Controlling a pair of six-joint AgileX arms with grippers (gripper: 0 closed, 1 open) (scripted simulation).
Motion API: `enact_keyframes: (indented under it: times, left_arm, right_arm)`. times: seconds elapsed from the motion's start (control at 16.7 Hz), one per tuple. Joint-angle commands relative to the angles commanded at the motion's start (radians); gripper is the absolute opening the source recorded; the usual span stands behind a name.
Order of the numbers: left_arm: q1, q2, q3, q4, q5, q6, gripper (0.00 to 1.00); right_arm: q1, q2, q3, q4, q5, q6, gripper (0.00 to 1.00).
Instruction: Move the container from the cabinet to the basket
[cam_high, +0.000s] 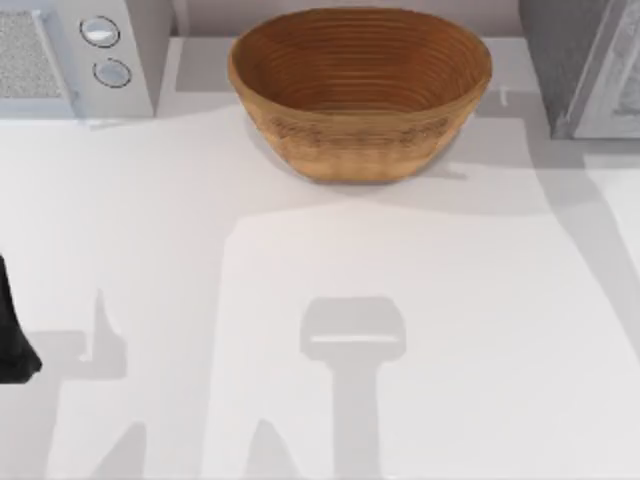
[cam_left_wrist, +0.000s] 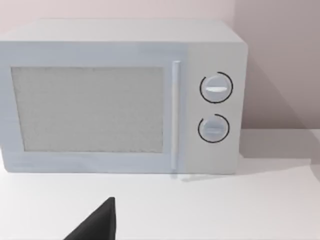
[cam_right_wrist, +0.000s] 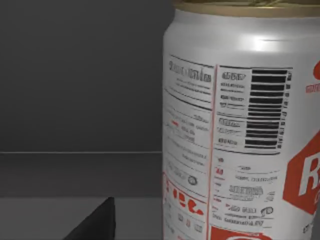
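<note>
The container (cam_right_wrist: 240, 130), a can with a gold top and a white-and-red label, stands upright inside the dark grey cabinet (cam_right_wrist: 75, 75), very close in the right wrist view. A black part of my right gripper (cam_right_wrist: 95, 225) sits low beside the can, apart from it. From above, the cabinet (cam_high: 570, 70) with its pale framed door is at the table's back right corner. The brown wicker basket (cam_high: 360, 90) stands at the back middle with nothing inside. My left arm (cam_high: 12, 340) is parked at the table's left edge.
A white microwave (cam_high: 90, 55) with two round knobs stands at the back left, and it faces the left wrist camera as the microwave (cam_left_wrist: 120, 100). The white table (cam_high: 320, 300) spreads in front of the basket, crossed by arm shadows.
</note>
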Motion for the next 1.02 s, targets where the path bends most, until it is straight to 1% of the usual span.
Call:
enact_keyframes:
  times: [0.48, 0.72, 1.02]
  left_arm:
    - [0.0, 0.0, 0.0, 0.0, 0.0, 0.0, 1.0]
    - [0.0, 0.0, 0.0, 0.0, 0.0, 0.0, 1.0]
    - [0.0, 0.0, 0.0, 0.0, 0.0, 0.0, 1.0]
  right_arm:
    - [-0.039, 0.207, 0.197, 0.013, -0.038, 0.0, 1.0]
    - [-0.041, 0.216, 0.206, 0.013, -0.039, 0.0, 1.0]
    - [-0.041, 0.216, 0.206, 0.013, -0.039, 0.0, 0.62]
